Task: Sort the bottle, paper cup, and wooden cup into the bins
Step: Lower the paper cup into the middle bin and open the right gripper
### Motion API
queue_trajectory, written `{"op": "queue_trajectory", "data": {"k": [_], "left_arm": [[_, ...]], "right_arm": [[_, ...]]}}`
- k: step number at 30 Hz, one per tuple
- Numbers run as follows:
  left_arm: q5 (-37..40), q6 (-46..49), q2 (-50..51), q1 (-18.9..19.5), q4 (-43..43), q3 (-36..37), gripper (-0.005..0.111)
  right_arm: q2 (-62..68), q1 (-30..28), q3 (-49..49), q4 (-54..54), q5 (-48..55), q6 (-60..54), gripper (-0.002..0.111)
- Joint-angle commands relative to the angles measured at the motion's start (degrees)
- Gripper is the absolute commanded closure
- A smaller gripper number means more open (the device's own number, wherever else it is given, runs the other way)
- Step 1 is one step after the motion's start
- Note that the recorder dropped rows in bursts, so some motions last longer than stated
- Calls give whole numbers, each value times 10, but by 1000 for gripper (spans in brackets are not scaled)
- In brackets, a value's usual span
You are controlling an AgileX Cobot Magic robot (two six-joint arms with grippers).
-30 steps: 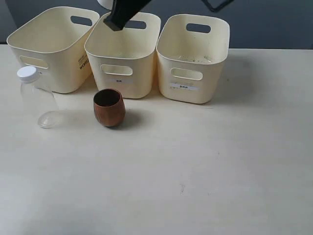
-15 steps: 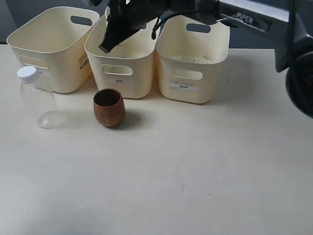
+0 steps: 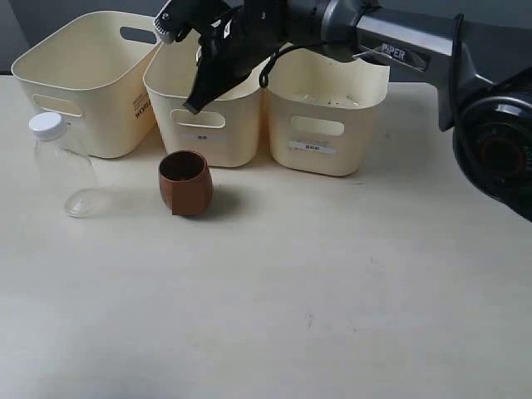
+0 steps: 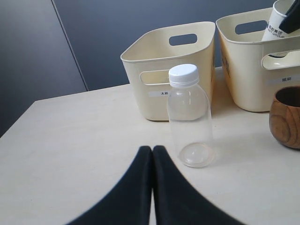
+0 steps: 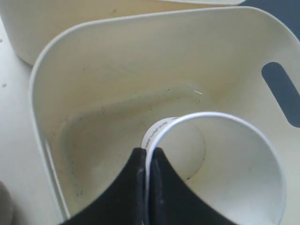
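Three cream bins stand in a row at the back: left [image 3: 91, 116], middle [image 3: 237, 133] and right [image 3: 353, 137]. My right gripper [image 5: 149, 151] is shut on the wall of the white paper cup [image 5: 225, 183], holding it over the inside of the middle bin [image 5: 93, 84]. From outside, that gripper [image 3: 196, 100] hangs over the same bin. The left wrist view shows the paper cup [image 4: 275, 28] tilted above the middle bin [image 4: 253, 79]. The clear bottle [image 3: 65, 170] [image 4: 189, 117] stands before the left bin [image 4: 197, 61]. The wooden cup [image 3: 185, 184] [image 4: 287, 117] sits before the middle bin. My left gripper [image 4: 152, 149] is shut and empty, well away from the bottle.
The right arm's grey forearm [image 3: 399, 50] stretches across above the right bin from the right side. The pale tabletop [image 3: 332, 291] runs from the bins to the front edge. A dark wall stands behind the bins.
The right arm has swung down into view. Its gripper has dropped with the paper cup toward the middle bin. The bottle and the wooden cup have not moved.
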Motion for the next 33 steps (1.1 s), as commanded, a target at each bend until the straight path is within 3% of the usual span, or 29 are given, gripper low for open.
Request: {"op": "queue_trajectory", "data": {"k": [1,7,14,28,33], "left_arm": [[-2,-1,2,0,-1,-3,107],[-2,-1,2,0,-1,-3,107],[-2,-1,2,0,-1,-3,107],[-2,-1,2,0,-1,-3,107],[-2,-1,2,0,-1,-3,107]], "right_arm": [[3,-3,-4,-1,6,2,109],[3,-3,-4,-1,38,2,108],[3,-2,-4,-1,47,2,77],[-51,18,-4,-1,43,-6,79],[-117,49,-4,-1,98,-42,79]]}}
